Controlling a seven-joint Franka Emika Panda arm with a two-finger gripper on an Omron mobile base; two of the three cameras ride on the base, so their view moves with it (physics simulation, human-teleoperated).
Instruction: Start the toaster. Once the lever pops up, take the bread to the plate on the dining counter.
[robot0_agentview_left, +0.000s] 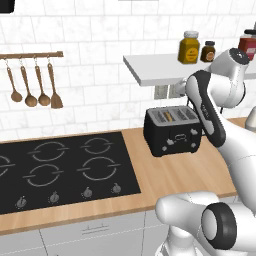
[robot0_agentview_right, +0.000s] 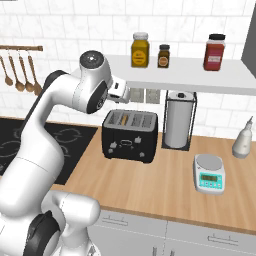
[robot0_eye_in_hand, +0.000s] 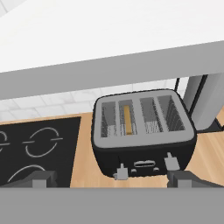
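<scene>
My gripper stands with its jaws spread wide and nothing between them, hanging in the air above the front of the toaster, one dark fingertip low on each side of the hand view. Below it lies the wooden tabletop, with a small pale kitchen scale near its right part and the black hob set into it on the left. The toaster is black and boxy with a silver slotted top, and it sits on the tabletop just right of the hob, close to the tiled wall. The bread stands on edge in its second slot from the left, sunk low so that only its brown top edge shows. Two pale levers sit on the toaster's front face. Just right of the toaster stands a paper towel roll in a dark wire holder. Above all this runs a white shelf carrying jars, and wooden spoons hang from a rail on the wall at far left.
</scene>
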